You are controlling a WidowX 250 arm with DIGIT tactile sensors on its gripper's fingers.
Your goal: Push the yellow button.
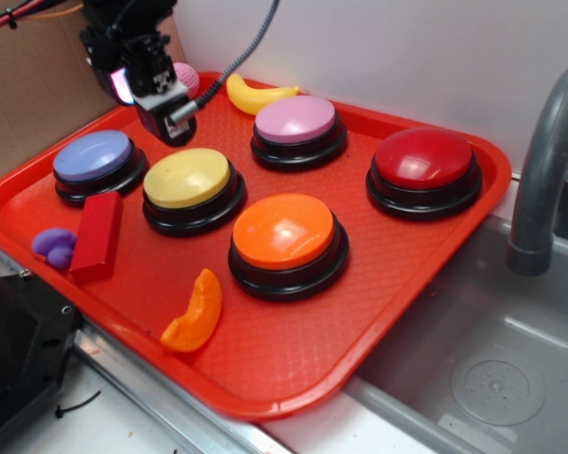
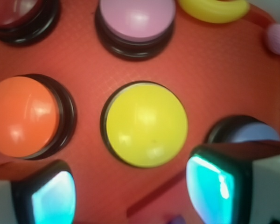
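Note:
The yellow button [image 1: 187, 178] is a pale-yellow dome on a black ring, left of centre on the red tray [image 1: 265, 402]. In the wrist view the yellow button [image 2: 146, 123] fills the middle, just ahead of my fingers. My gripper [image 1: 166, 118] hangs above the tray's back left, behind and above the button and not touching it. The gripper [image 2: 133, 191] is open. Its two glowing cyan pads stand wide apart, with tray and part of a red block between them.
Around the yellow button sit an orange button [image 1: 284, 232], a pink button [image 1: 295, 119], a red button [image 1: 423, 158] and a blue button [image 1: 93, 156]. Also on the tray are a toy banana [image 1: 258, 95], a red block [image 1: 97, 236], a purple toy [image 1: 55, 246] and an orange slice [image 1: 197, 312]. A sink [image 1: 492, 369] with a faucet [image 1: 549, 161] lies to the right.

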